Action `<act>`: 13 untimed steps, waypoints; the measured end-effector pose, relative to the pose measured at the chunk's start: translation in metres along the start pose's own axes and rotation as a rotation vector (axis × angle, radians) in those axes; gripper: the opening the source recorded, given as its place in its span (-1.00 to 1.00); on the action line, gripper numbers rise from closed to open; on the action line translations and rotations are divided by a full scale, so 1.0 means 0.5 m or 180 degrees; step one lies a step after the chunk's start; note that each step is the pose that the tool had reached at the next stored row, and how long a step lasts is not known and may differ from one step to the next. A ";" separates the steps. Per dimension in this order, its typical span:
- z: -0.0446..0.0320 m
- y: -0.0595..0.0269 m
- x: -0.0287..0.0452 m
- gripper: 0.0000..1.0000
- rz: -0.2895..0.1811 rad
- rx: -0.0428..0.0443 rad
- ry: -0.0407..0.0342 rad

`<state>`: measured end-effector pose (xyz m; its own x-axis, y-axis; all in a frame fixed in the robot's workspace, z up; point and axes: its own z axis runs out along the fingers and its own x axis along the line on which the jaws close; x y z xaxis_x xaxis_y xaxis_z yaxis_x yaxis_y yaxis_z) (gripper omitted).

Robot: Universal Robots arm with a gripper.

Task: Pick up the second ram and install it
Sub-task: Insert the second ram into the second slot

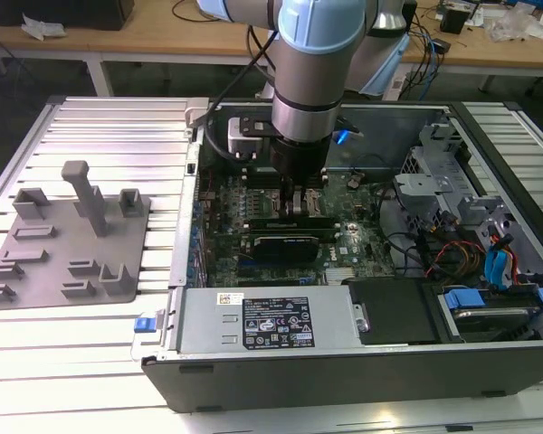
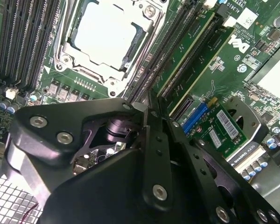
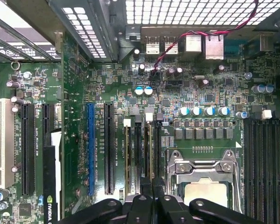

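**Gripper down among the memory slots inside the open computer case**

The arm is reaching down into the open computer case (image 1: 163,362), which is lying on its side on the slatted bench (image 1: 100,127), towards the edge at the exterior view's right. The gripper (image 1: 300,185) is hanging low over the motherboard (image 1: 353,194) in the middle of the case.

In both wrist views the claw (image 2: 147,109) (image 3: 151,200) is showing its two black fingers (image 2: 151,154) drawn together, with only a thin seam between them. Whether anything is pinched in that seam is hidden.

The second ram (image 3: 148,154) (image 2: 186,51), a thin green stick, is standing on edge in a memory slot, its near end just beside the fingertips and in line with them. Another green ram stick (image 3: 129,154) (image 2: 212,53) is standing parallel to it, with one black slot between them. Both are sitting beside the CPU socket (image 3: 205,177) (image 2: 102,37), whose metal frame is lying closed over a pale square.

The case is also holding a black graphics card (image 1: 294,242) just in front of the gripper, a long power supply (image 1: 262,316) with a dark label along the front wall, and a drive bay (image 1: 489,307) with blue tabs at the corner on the exterior view's right.

A grey fixture plate (image 1: 63,244) with upright posts is resting on the bench, well apart from the case, towards the edge at the exterior view's left.
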<state>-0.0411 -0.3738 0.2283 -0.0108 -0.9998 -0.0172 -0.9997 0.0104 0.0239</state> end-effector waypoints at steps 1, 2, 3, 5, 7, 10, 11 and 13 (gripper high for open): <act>0.000 0.000 0.000 -0.82 0.0000 0.0000 0.0000; 0.000 0.000 0.000 -0.82 0.0000 -0.0001 0.0000; 0.000 0.000 0.000 -0.80 0.0000 0.0000 0.0000; 0.000 0.000 0.000 -0.54 0.0000 0.0000 0.0000; -0.009 0.000 0.000 -0.54 0.0000 0.0000 0.0000; -0.027 0.001 0.000 -0.54 0.0000 0.0000 0.0000; -0.036 0.001 -0.001 -0.54 0.0000 0.0001 0.0000; -0.045 0.001 -0.001 -0.54 0.0000 0.0001 0.0000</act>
<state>-0.0411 -0.3738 0.2506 -0.0108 -0.9998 -0.0172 -0.9997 0.0104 0.0235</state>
